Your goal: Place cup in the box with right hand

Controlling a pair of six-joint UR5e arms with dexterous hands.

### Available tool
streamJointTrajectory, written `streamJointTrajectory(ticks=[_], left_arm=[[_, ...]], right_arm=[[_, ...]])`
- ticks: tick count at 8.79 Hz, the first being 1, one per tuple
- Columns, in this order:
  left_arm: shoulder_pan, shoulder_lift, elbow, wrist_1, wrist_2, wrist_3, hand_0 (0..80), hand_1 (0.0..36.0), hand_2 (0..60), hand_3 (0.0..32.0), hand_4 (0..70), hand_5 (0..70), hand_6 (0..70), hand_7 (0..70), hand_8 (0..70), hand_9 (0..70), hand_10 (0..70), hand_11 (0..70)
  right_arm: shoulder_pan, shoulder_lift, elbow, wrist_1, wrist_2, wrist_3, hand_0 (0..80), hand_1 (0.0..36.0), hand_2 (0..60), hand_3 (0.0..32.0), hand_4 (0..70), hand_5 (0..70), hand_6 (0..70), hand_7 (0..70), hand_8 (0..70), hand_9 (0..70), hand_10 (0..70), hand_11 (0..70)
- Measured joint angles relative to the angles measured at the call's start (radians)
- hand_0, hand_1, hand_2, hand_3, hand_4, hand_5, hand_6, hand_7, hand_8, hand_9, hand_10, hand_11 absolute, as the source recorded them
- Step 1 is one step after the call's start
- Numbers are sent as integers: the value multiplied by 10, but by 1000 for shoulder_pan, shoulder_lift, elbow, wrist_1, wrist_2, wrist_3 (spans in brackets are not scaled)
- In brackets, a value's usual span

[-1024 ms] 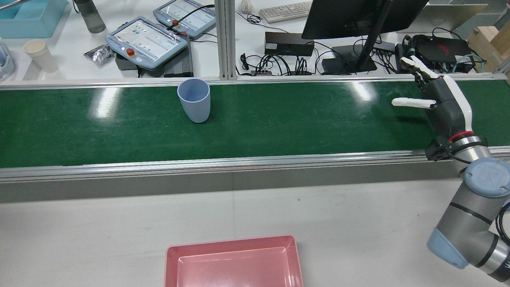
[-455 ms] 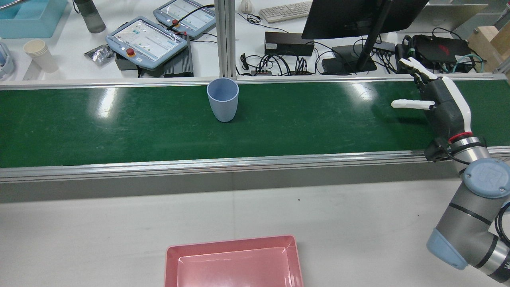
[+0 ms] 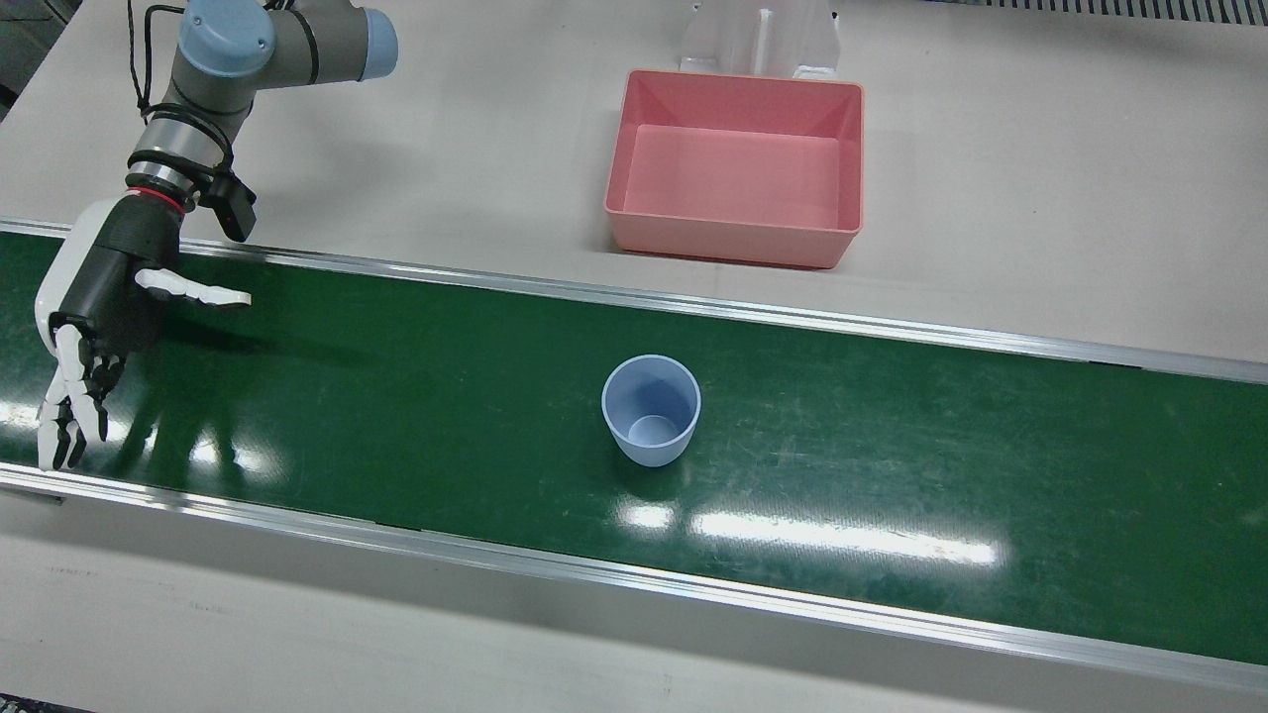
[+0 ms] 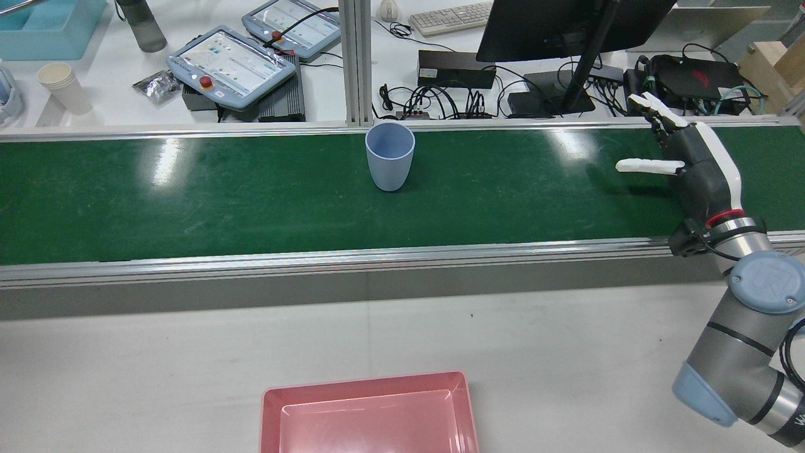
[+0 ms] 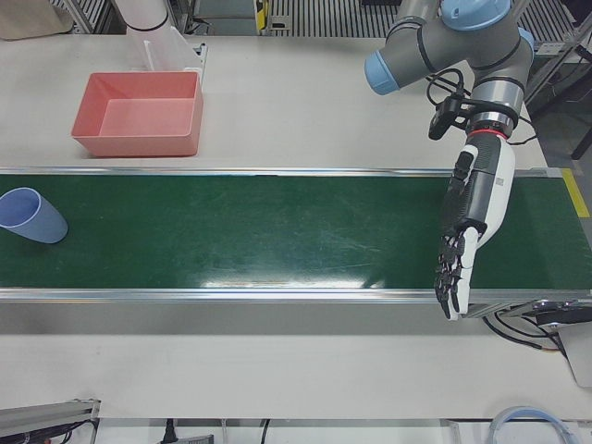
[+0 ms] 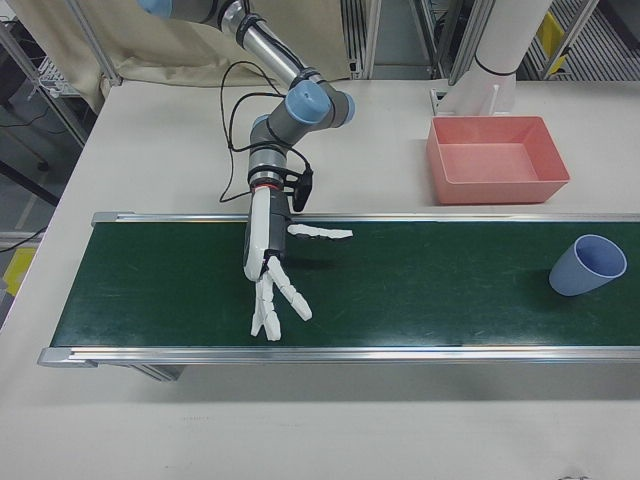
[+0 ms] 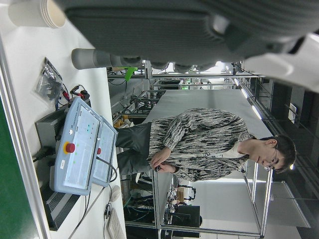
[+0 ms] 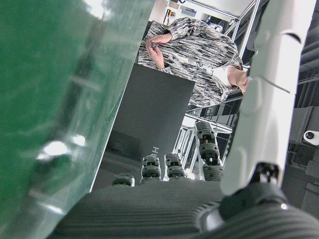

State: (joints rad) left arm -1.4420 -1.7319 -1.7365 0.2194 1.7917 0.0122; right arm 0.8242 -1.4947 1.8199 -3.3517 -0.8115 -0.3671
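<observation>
A light blue cup [image 4: 390, 157] stands upright on the green conveyor belt [image 4: 188, 201], near its far rail in the rear view. It also shows in the front view [image 3: 651, 411], the left-front view [image 5: 30, 215] and the right-front view [image 6: 588, 266]. My right hand [image 4: 701, 167] is open and empty, low over the belt, far to the right of the cup in the rear view; it also shows in the front view [image 3: 99, 297] and the right-front view [image 6: 265, 250]. The empty pink box [image 3: 733, 243] sits on the white table on the robot's side of the belt. My left hand [image 5: 476, 203] is open over the belt's other end.
Aluminium rails [image 4: 377, 255] edge the belt. Behind it stand teach pendants [image 4: 229, 63], a monitor stand [image 4: 560, 88], cables and stacked paper cups [image 4: 63, 85]. White table [image 4: 566, 352] lies between the belt and the box.
The cup has travelled along the belt to the right in the rear view, toward my right hand. The right hand has shifted only slightly.
</observation>
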Motion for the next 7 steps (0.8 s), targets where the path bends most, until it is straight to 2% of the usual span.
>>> streamJointTrajectory(ticks=[7], left_arm=[[0,0,1,0,0,0,0,0,0,0,0,0,0,0,0,0,0,0]], right_arm=[[-2,4,-8,-1,0,0,553,208,0,22,0,73,39,132,65,87,0,18]])
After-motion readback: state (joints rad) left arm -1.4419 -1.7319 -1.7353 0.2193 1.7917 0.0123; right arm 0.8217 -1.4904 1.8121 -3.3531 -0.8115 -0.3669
